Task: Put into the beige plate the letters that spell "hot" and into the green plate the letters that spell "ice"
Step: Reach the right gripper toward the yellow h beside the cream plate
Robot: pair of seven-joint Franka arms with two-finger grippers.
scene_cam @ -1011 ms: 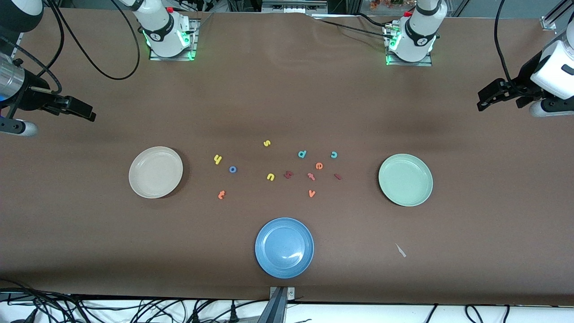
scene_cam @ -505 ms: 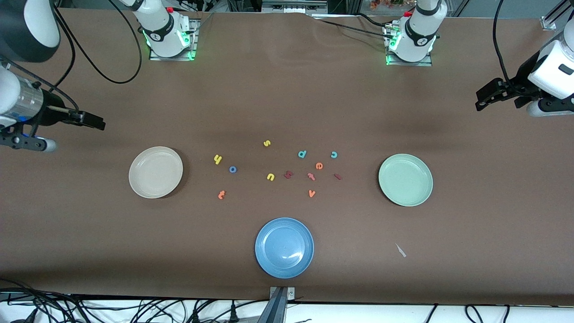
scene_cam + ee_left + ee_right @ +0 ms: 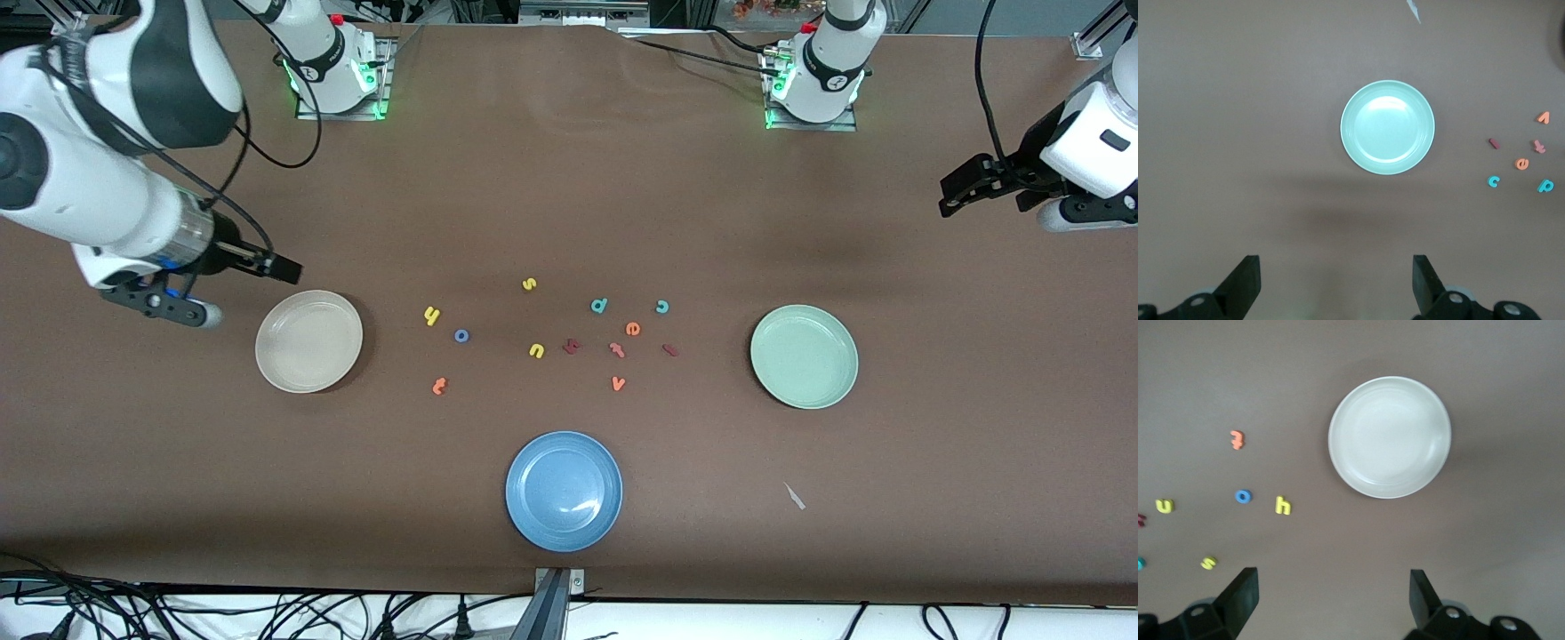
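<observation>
The beige plate lies toward the right arm's end, the green plate toward the left arm's end. Between them lie the yellow h, blue o, orange t, dark red i, orange e and teal c. My right gripper hangs open and empty just off the beige plate's rim. My left gripper waits open over bare table, well apart from the green plate.
A blue plate sits nearest the front camera. Other letters lie among the task's: yellow s, yellow u, teal d, pinkish t, orange v, a dark red one. A pale scrap lies near the green plate.
The right arm has swung in from the table's end, bringing its gripper up beside the beige plate. The left gripper has hardly moved. No letter has shifted.
</observation>
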